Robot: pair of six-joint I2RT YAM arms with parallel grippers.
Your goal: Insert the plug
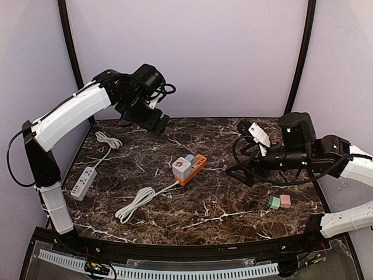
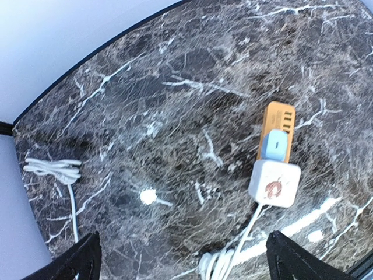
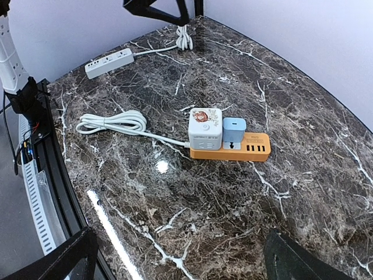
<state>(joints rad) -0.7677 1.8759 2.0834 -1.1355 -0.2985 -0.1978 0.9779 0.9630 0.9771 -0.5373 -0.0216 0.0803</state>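
— Looking from above, where do we find the plug?

— We find the blue plug (image 1: 190,158) standing on top of the orange power strip (image 1: 198,164), near the middle of the marble table (image 1: 233,207). It is just beside the white cube adapter (image 1: 182,169), which sits on the same strip. From that end a white cable (image 1: 135,203) runs to a loose coil nearer to the arm bases.

— And how do the jaws stand?

— On the left gripper (image 2: 185,263) we see them spread wide, with nothing between them. It hangs high over the far left part of the table, well apart from the strip. The right gripper (image 3: 180,259) has its jaws wide apart too, and we see nothing in its grip. It is raised at the right side and faces the strip.

— What else do we see on the table?

— We see a white power strip (image 1: 83,182) near the left edge, and a green block (image 1: 274,202) touching a pink block (image 1: 285,200) at the right.
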